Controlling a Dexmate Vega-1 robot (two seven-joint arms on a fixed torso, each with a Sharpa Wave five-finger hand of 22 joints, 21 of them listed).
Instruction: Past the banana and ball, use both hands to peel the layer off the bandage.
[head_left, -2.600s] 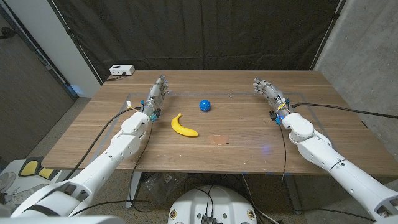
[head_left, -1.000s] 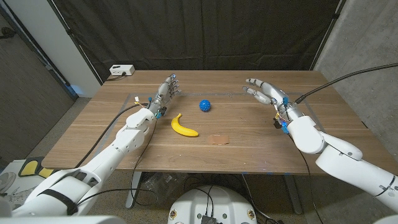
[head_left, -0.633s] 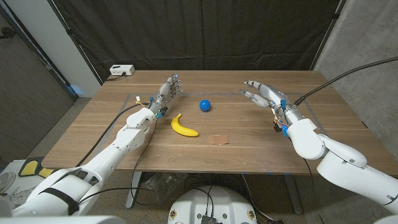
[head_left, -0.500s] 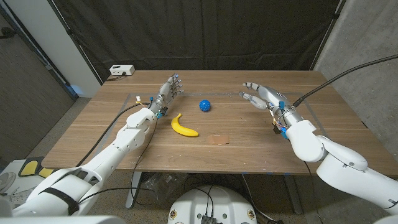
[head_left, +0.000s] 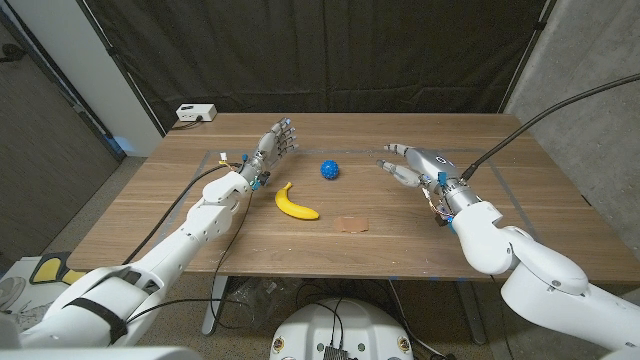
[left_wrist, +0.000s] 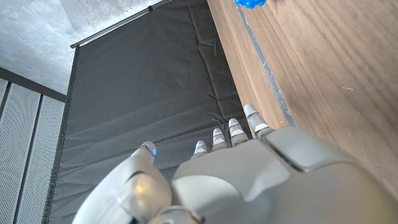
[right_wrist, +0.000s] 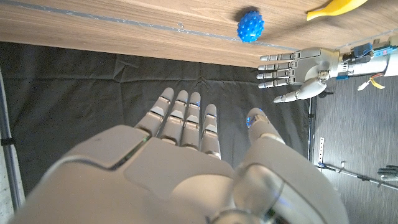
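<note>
Bandage on table, apart from both raised, empty robot hands.

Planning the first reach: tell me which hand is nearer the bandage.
Right. The right hand hovers open beyond and to the right of the bandage; the left hand is farther off, past the banana on the other side.
</note>
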